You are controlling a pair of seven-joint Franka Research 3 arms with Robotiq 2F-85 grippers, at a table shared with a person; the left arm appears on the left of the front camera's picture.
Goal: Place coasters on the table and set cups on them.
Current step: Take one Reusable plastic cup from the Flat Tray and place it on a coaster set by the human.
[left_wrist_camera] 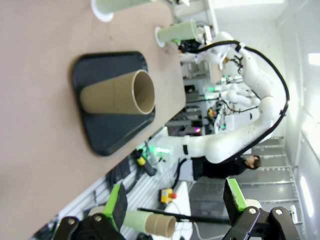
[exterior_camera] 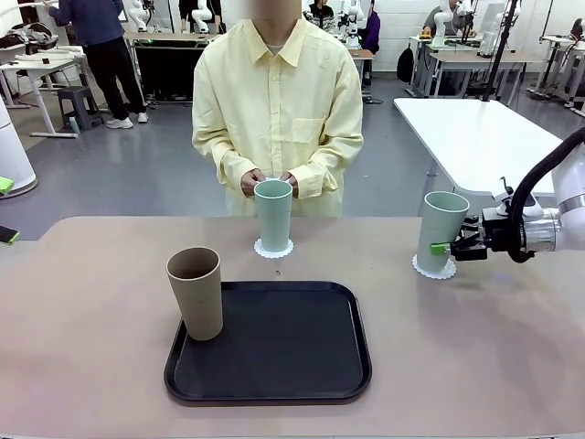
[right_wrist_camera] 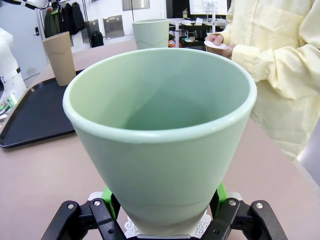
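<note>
Clamping mint cup w/ your R claw, on coaster at 3 o'clock on bench.
L claw wide open, empty; tan cup on tray at 8 o'clock.

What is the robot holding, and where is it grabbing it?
The right gripper clamps a mint green cup low on its side, near its base. The left gripper is open and empty.
</note>
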